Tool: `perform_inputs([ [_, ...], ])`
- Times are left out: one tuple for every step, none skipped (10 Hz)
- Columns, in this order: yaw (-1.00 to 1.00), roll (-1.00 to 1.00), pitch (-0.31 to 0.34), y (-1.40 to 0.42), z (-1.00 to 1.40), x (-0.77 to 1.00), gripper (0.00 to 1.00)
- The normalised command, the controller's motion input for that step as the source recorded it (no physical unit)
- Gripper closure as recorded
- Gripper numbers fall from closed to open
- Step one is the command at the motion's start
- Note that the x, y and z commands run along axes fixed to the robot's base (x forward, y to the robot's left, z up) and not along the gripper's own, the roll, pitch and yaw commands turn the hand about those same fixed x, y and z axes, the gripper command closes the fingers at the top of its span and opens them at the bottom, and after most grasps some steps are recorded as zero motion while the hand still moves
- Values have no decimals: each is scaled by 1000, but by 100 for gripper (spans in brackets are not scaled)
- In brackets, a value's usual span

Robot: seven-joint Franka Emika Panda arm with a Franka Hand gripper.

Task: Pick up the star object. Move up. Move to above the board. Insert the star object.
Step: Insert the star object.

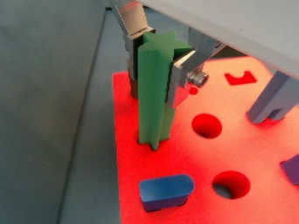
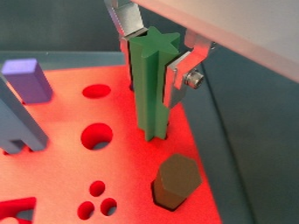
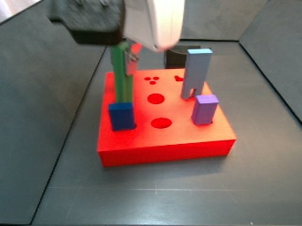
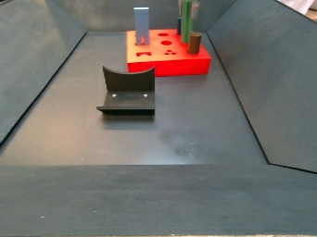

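Observation:
The star object is a tall green ridged rod standing upright. My gripper is shut on its upper part, with a silver finger on each side in both wrist views. The rod's lower end meets the top face of the red board near one edge, at a hole. I cannot tell how deep it sits. In a side view the rod stands at the board's far left part, under the gripper. It also shows in the other fixed view on the board.
On the board stand a short dark-blue block, a tall light-blue block, a purple block and a short brown peg. Open round holes lie nearby. The dark fixture stands on the floor. Grey walls surround the bin.

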Motion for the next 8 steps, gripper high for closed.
perform_inputs([
  [-60, 26, 0, 63, -1000, 454, 100],
  [-77, 31, -21, 0, -1000, 306, 100],
  [-231, 69, -69, -303, -1000, 83, 100],
  [-443, 1, -126, -586, -980, -214, 100],
  [-257, 56, -150, -500, -717, -354, 100],
  [0, 0, -57, -9, 0, -31, 100],
  [0, 9, 0, 0, 0, -17, 100],
  [0, 16, 0, 0, 0, 0, 100],
])
